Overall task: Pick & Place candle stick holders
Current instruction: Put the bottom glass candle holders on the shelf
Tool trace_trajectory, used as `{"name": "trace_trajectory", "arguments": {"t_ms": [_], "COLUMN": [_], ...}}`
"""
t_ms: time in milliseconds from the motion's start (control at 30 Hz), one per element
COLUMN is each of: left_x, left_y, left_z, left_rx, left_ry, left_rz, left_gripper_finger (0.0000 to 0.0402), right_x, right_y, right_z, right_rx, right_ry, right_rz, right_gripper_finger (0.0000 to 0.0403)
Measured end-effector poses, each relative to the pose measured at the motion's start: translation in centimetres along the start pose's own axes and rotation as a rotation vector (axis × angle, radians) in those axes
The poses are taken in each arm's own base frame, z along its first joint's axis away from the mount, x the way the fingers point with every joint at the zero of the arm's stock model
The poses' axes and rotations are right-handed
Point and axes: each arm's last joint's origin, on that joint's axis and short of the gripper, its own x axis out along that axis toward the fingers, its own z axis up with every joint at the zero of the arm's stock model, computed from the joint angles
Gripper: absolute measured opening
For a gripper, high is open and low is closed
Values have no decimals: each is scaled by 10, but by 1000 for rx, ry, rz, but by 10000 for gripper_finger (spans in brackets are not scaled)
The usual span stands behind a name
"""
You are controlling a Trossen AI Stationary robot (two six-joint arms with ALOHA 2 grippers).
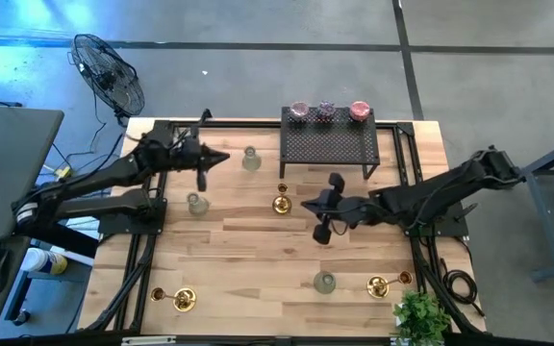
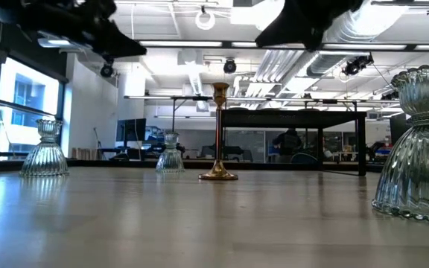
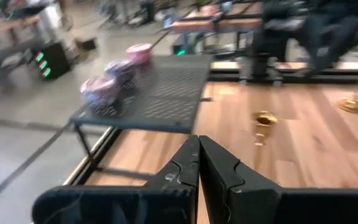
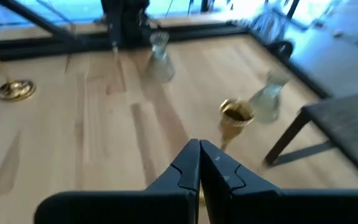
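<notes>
black perforated rack [image 1: 330, 144] on wooden table [image 1: 258, 250]; plant [image 1: 421, 317] at corner.

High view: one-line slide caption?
Both grippers, left and right, shut and empty above the table; three cups on the rack.

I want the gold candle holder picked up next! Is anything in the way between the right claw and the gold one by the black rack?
Nothing visible blocks it. The right gripper, shut, hangs just beside the brass candle holder, with only bare table between them. The black rack stands farther back, off the path.

Wooden table [image 1: 258, 259], black rack [image 1: 328, 144], candle holders [image 1: 280, 203], plant [image 1: 421, 315]
</notes>
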Motion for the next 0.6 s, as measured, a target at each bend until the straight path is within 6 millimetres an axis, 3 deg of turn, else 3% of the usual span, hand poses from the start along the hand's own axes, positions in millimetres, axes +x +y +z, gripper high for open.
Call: {"name": "trace_trajectory", "arguments": {"t_ms": [200,433,600], "left_x": [-16,-18,-17], "left_y": [-10,-17,-18], "left_z": [-24,-60,-70], "left_rx": [22,-20,12], "left_ry": [-22,-126,-150], "left_rz": [-72,-74,-69], "left_gripper_finger": [1,1,1], "right_x": [4,-19,-34], "right_y": [10,30,57], "right_z": [-16,-27,-18], "right_rx": [54,27,-26], "right_ry": [113,184,264], "right_rz": [66,95,69], "right_gripper_finger": [0,0,0]}}
